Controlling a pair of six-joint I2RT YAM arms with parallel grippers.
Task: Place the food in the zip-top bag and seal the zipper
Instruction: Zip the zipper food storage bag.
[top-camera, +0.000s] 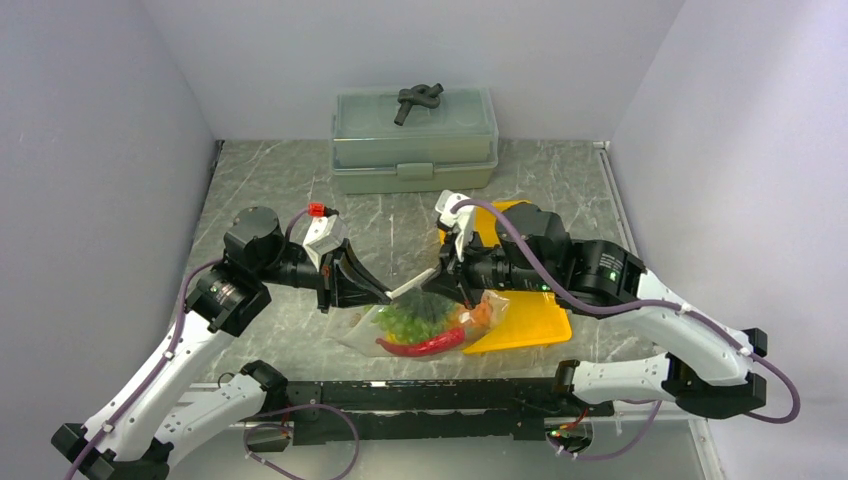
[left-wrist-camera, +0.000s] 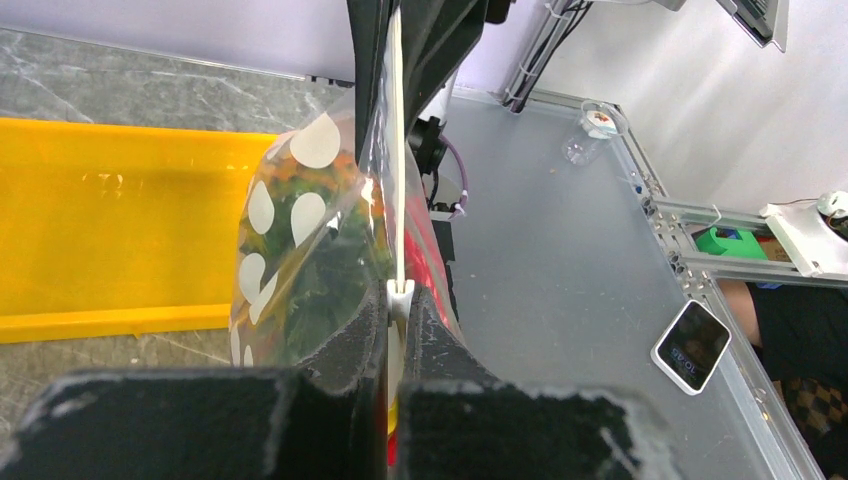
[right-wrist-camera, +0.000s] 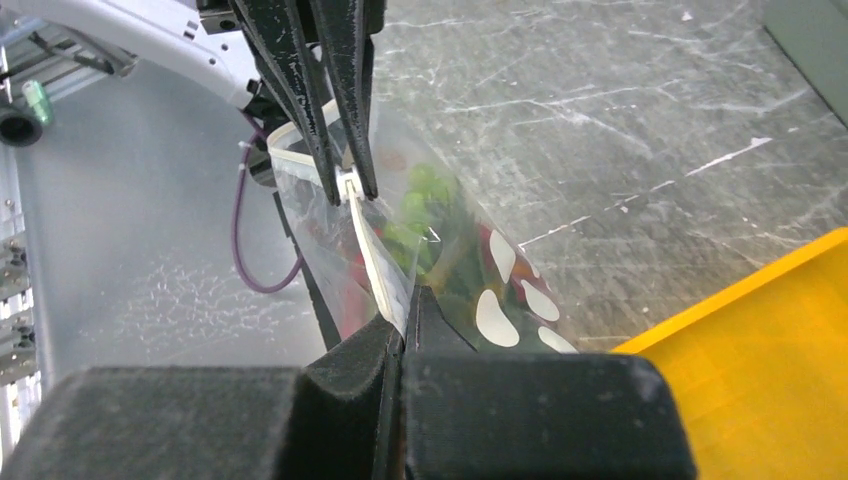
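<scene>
Both end effectors are clamped shut on the zipper (left-wrist-camera: 396, 150), the left end effector (top-camera: 390, 292) on the slider partway along the strip and the right end effector (top-camera: 436, 279) at one end, holding it stretched between them above the surface (top-camera: 265, 180); the zip-top bag (top-camera: 445, 322) hangs beneath, its right side at the edge of the yellow tray (top-camera: 535, 325); the food (top-camera: 482, 312) sits inside, green grapes (top-camera: 408, 318) and a red chili (top-camera: 425, 346) among it; loading looks done and sealing is the step in hand; the next move likely calls for one end effector to slide along the strip while the other anchors it; whether the strip is already pressed closed cannot be told.
</scene>
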